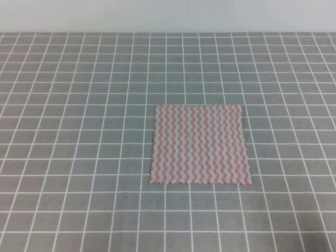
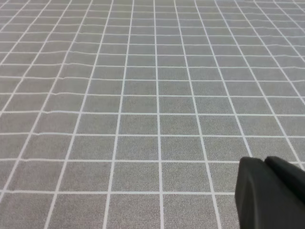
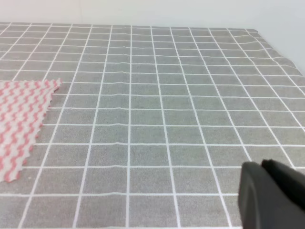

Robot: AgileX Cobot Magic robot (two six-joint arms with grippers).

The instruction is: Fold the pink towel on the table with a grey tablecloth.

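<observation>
The pink towel (image 1: 199,144) lies flat and unfolded on the table with a grey tablecloth (image 1: 79,105), slightly right of centre, a near-square with pink-and-white wavy stripes. No arm shows in the exterior high view. The right wrist view catches the right side of the towel (image 3: 19,124) at far left, well apart from my right gripper (image 3: 263,166), whose black fingers sit together at the bottom right. In the left wrist view only gridded cloth (image 2: 143,95) is visible, with my left gripper (image 2: 265,164) shut and empty at the lower right.
The grey gridded cloth runs to a pale wall (image 1: 168,16) at the back. In the right wrist view the table's far right edge (image 3: 281,57) shows, with slight wrinkles in the cloth.
</observation>
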